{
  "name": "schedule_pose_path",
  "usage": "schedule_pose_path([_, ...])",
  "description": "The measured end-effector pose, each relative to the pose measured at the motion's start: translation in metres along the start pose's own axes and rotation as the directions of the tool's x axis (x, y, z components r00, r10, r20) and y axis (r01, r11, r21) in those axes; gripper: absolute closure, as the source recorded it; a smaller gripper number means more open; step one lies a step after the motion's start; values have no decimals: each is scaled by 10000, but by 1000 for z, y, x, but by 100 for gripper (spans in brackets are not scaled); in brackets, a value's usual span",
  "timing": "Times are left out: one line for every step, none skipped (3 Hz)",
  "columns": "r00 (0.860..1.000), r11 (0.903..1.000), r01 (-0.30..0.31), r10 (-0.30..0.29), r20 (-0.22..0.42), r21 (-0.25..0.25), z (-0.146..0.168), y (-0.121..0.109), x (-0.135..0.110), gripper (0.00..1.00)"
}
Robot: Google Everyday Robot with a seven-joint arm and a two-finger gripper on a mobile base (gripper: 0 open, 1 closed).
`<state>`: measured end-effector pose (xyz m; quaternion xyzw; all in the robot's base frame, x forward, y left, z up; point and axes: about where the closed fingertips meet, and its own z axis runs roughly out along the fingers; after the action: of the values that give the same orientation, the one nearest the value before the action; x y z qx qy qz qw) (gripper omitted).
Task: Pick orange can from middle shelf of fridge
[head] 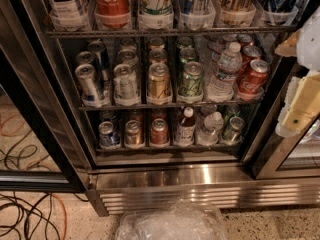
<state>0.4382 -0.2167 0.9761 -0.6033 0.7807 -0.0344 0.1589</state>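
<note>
The fridge (190, 178) stands with its left door swung open, showing three wire racks of drinks above a brushed steel base with a louvred grille. On the middle shelf (142, 106) the cans sit in whitish lane trays. The orange can (159, 81) stands upright at the front of its lane, roughly at the centre of the shelf, with more orange cans lined up behind it. Just to its left is a silver can (125, 82), and just to its right a green can (191, 79). Further right come a clear water bottle (224, 73) and a red Coca-Cola can (253, 77) that stands upright in its lane.

The gripper (298, 108), pale cream and yellowish, hangs at the right edge of the view in front of the right door frame, about level with the middle shelf and well apart from the orange can. Whether its jaws are wide or narrow I cannot tell, and nothing can be seen held in them.

On the floor, orange and black cables (30, 215) trail at the left, and a crumpled clear plastic bag (170, 225) lies in front of the grille
</note>
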Motion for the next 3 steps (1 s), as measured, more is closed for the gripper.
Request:
schedule_pose_path([10000,10000,0,0,0,1,0,0,0,0])
schedule_pose_path([9992,9996,-203,197,359,181,2,1,-1,0])
schedule_pose_path([9883,9955,-819,751,1325,468,10,5,-1,0])
